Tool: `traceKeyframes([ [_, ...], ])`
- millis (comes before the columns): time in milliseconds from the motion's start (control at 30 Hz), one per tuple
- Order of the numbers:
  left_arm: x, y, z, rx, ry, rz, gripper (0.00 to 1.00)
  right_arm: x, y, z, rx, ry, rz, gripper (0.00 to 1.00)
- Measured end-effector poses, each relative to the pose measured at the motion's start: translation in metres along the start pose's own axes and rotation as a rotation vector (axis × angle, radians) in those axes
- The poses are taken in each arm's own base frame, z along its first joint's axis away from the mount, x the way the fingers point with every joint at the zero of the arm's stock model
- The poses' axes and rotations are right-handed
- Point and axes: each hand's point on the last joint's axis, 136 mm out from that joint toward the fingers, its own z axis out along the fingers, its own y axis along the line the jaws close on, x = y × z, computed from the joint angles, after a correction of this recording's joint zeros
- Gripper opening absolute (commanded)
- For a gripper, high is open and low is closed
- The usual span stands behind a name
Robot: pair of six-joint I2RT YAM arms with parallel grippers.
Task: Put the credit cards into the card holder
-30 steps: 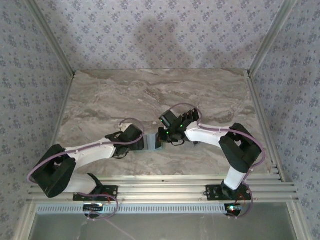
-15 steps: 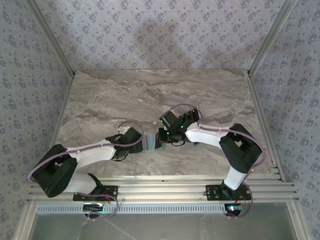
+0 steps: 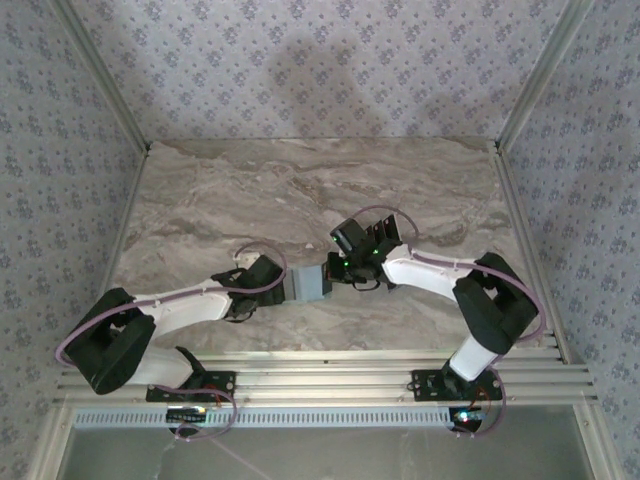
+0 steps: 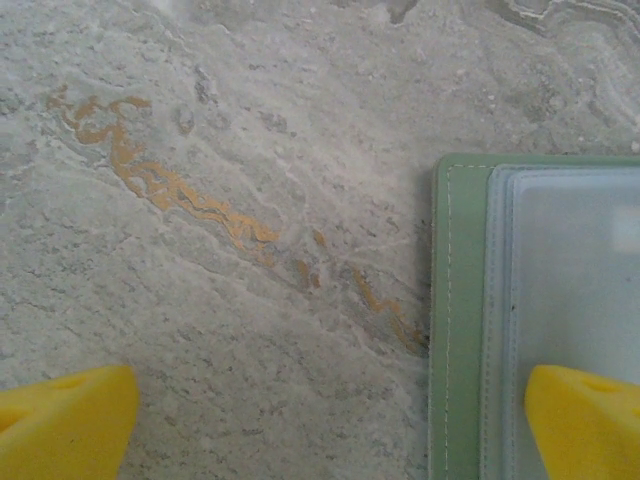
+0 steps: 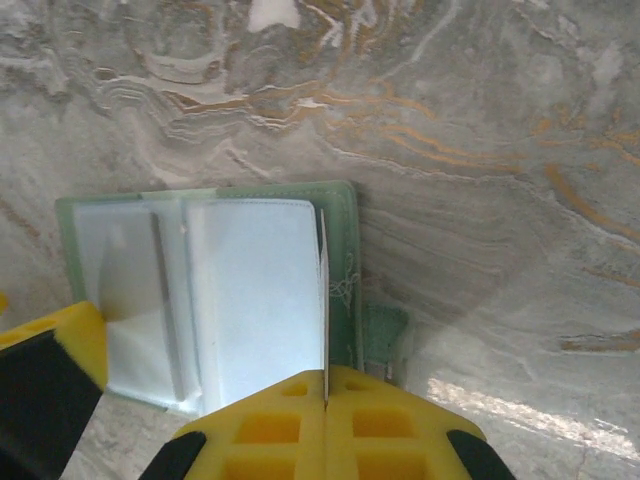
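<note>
- Card holder [image 3: 316, 286] lies flat and open on the marble table [image 3: 400, 190], near the front edge, between the two grippers.
- From the left wrist camera the card holder [image 4: 460, 330] shows its sage-green border with a stitched seam, and clear sleeves [image 4: 570, 270] lie on top of it.
- Left gripper [image 4: 320, 425] is spread wide. One yellow finger [image 4: 585, 425] is over the clear sleeves and the other finger [image 4: 60, 430] is over the bare table [image 4: 200, 150]. It holds nothing.
- From above, the left gripper [image 3: 290, 288] sits just at the left side of the holder.
- Right gripper [image 5: 326, 385] has its yellow jaws pressed together. A thin pale line comes up from between them. It looks like a credit card [image 5: 324, 300] seen on its edge and pinched there.
- This card stands upright above the right half of the card holder [image 5: 345, 270], along the edge of a pale sleeve [image 5: 255, 300]. I cannot tell if it is inside a pocket.
- From above, the right gripper [image 3: 333, 272] is at the right side of the holder, close to it.
</note>
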Motion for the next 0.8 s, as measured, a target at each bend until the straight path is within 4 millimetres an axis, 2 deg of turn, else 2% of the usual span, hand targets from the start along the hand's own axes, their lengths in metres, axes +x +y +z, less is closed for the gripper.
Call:
traceKeyframes([
  [233,0.000,0.001,0.000,-0.003,-0.002,-0.007,0.98,-0.010,0.030,-0.005,-0.146,-0.033,-0.053,0.00],
  [533,0.000,0.001,0.000,-0.004,-0.002,-0.007,0.97,-0.010,0.061,-0.003,-0.305,-0.072,-0.116,0.00],
  [800,0.000,0.002,0.000,-0.005,-0.005,-0.007,0.97,-0.007,0.063,0.010,-0.340,-0.073,-0.126,0.00],
])
